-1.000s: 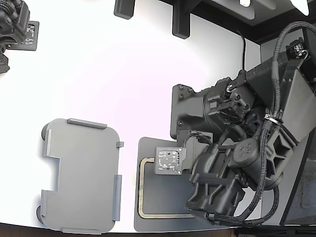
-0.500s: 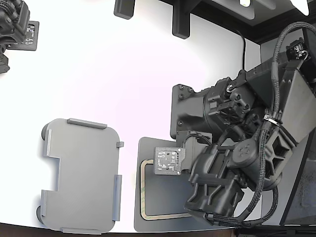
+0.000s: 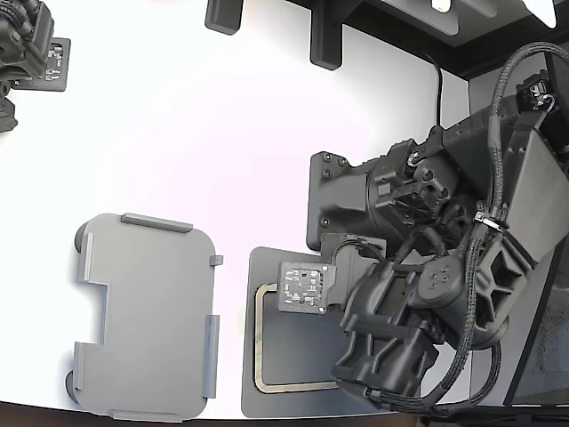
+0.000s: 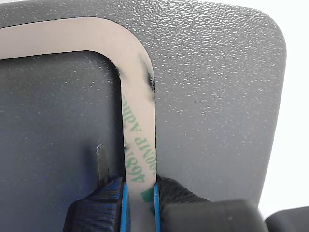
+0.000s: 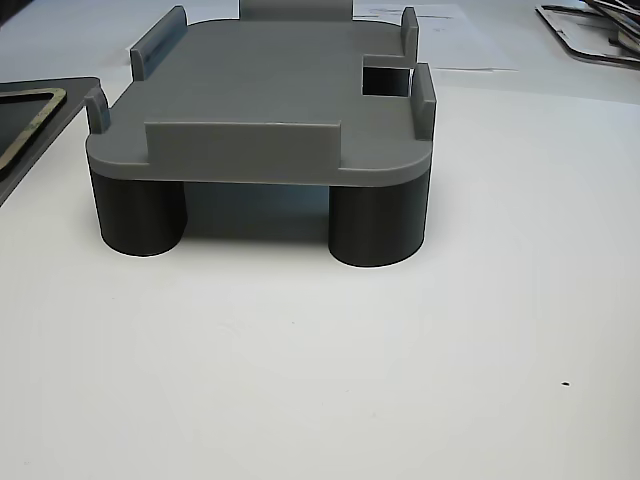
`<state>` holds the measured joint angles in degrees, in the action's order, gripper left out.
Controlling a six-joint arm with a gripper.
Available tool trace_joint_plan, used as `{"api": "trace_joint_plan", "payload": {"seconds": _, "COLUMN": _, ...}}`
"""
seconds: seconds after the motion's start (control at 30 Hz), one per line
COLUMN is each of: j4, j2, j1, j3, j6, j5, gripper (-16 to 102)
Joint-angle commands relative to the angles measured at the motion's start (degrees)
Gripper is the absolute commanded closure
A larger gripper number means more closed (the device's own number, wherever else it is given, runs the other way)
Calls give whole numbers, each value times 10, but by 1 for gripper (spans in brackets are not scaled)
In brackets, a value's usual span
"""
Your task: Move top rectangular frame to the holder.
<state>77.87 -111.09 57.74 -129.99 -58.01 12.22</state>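
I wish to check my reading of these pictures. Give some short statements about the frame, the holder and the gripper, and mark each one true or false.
1. The frame lies on the dark grey pad. True.
2. The gripper has its fingers on either side of one strip of the frame. True.
3. The holder already carries the frame. False: its top is bare.
4. The holder stands on round feet. True.
5. The frame is a solid plate. False: its middle is hollow and the pad shows through.
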Motion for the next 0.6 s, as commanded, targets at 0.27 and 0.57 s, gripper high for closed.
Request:
{"api": "trace_joint_plan", "payload": {"seconds": 0.27, "j4": 164, "j2": 14, "j1": -12, "j3": 229, "j6": -126, "j5": 14, "gripper": 97}}
{"api": "trace_joint_plan", "payload": {"seconds": 0.57, "j4": 171, "j2": 95, "j1": -91, "j3": 427, "j6": -240, "j5": -4, "gripper": 97}}
